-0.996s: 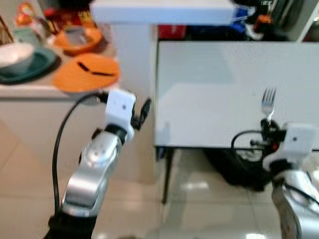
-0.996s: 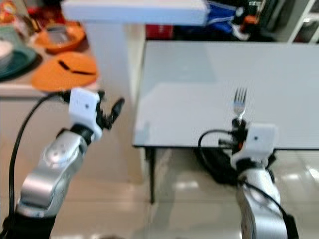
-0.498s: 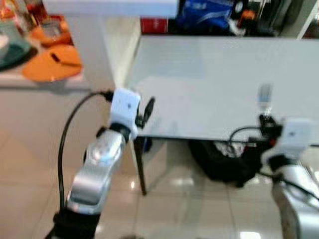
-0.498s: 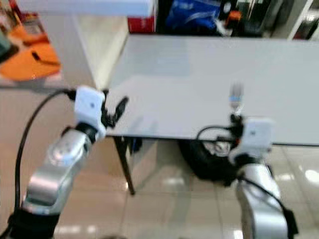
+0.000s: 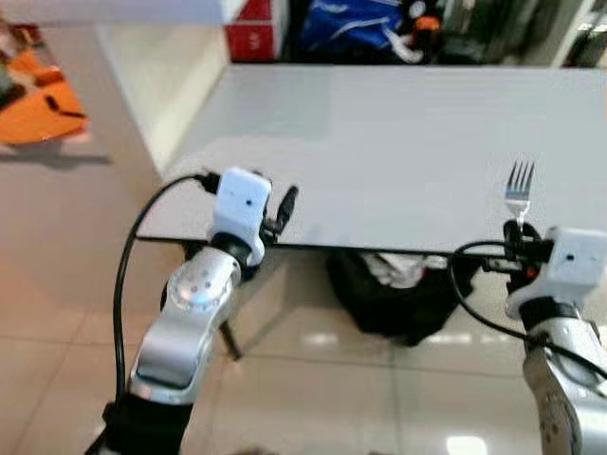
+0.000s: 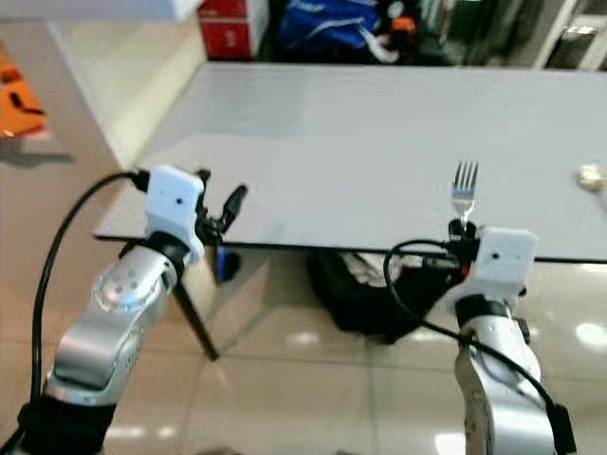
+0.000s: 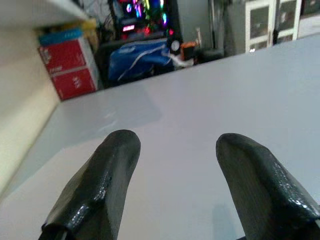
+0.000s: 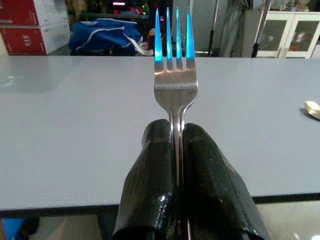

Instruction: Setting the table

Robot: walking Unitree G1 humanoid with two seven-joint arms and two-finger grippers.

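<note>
From the head camera's left eye, a grey table (image 5: 398, 142) stretches ahead, its near edge running just beyond both arms. The right gripper (image 5: 517, 230) is raised at that near edge and holds a fork (image 5: 518, 190) by its handle; the fork's long axis runs away from the robot, tines pointing toward the far side of the table, over the table's front strip. The left gripper (image 5: 283, 210) is lifted at the table's near left corner, its black fingers pointing forward over the edge with nothing between them. An orange plate (image 5: 43, 109) lies on a separate counter far to the left, and a dark bag (image 5: 394, 294) sits on the floor under the table.

The right eye gives the same layout, and adds a small pale object (image 6: 592, 176) lying on the table at the far right, too cut off to identify.

In the left wrist view, the two fingers (image 7: 100, 185) stand well apart, holding nothing, with bare table surface between them and red boxes (image 7: 67, 75) and a blue bag (image 7: 142, 57) beyond the far edge.

In the right wrist view, the fingers (image 8: 152, 185) are pressed together on the fork's handle. The fork stands straight out along the fingers, four tines pointing across the table.
</note>
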